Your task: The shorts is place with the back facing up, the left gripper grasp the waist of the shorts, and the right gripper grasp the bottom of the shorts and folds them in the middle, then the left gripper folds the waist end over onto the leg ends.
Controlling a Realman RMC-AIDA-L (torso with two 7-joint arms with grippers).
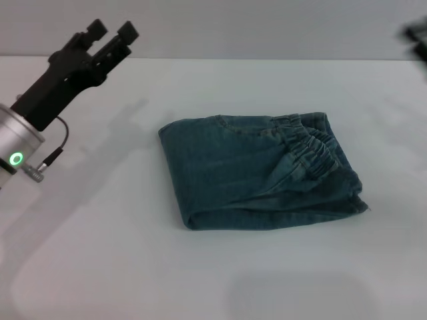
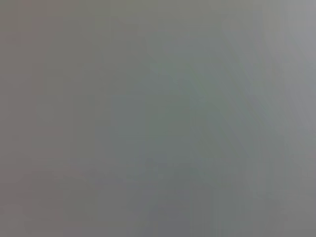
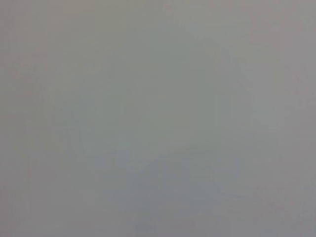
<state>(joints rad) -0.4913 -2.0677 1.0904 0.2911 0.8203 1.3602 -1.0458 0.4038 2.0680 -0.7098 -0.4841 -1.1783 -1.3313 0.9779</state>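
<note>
One pair of shorts (image 1: 257, 175) lies folded at tabletop (image 1: 100, 267) centre, waist (image 1: 313, 150) on top toward 2 o'clock. Two end effectors: left end effector (image 1: 110, 35) at 10 o'clock, raised, fingers parted, empty; right end effector (image 1: 419, 37) at 2 o'clock edge, finger state indeterminate.

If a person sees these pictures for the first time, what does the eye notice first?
First, the shorts, folded into a blue denim bundle at the middle of the white table, with the waist on top toward the robot's right. Next, the left gripper, raised at the far left, away from the cloth. The right gripper barely shows at the far right edge.
</note>
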